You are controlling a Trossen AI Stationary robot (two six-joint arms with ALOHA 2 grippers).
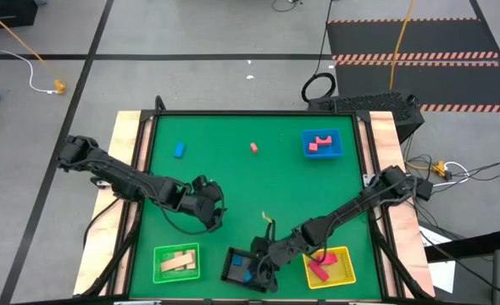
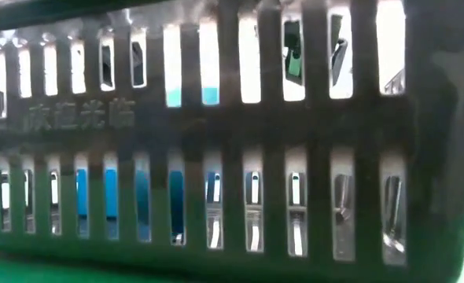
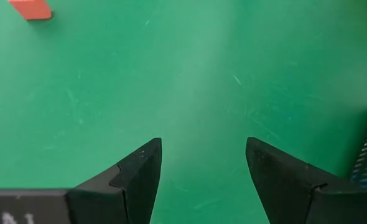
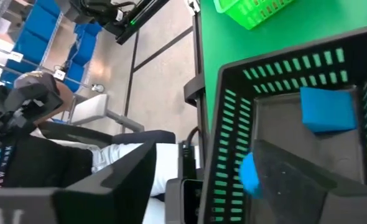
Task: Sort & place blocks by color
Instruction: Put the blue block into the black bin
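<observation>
The black mesh tray (image 1: 243,268) stands at the near edge, and one blue block (image 4: 326,109) lies on its floor. My right gripper (image 4: 202,155) hangs open over the tray's rim, with a second blue block (image 4: 250,174) beside the inner face of one finger. My left gripper (image 3: 202,149) is open above bare green mat, left of centre. A loose blue block (image 1: 180,150) and a loose red block (image 1: 254,147) lie on the mat at the far side. The low view shows only the black tray's slotted wall (image 2: 232,157), with blue behind the slots. My right gripper stands wide open, slanting down over the black tray. The small blue block (image 4: 250,174) shows right against the inner side of one finger (image 4: 295,180), over the tray's inside. I cannot tell whether the finger touches it.
The green mesh tray (image 1: 176,263) with tan blocks stands at the near left, and the yellow mesh tray (image 1: 343,273) with red blocks at the near right. A flat blue tray (image 1: 335,151) with red blocks sits at the far right. A seated person (image 4: 78,155) is beyond the near edge.
</observation>
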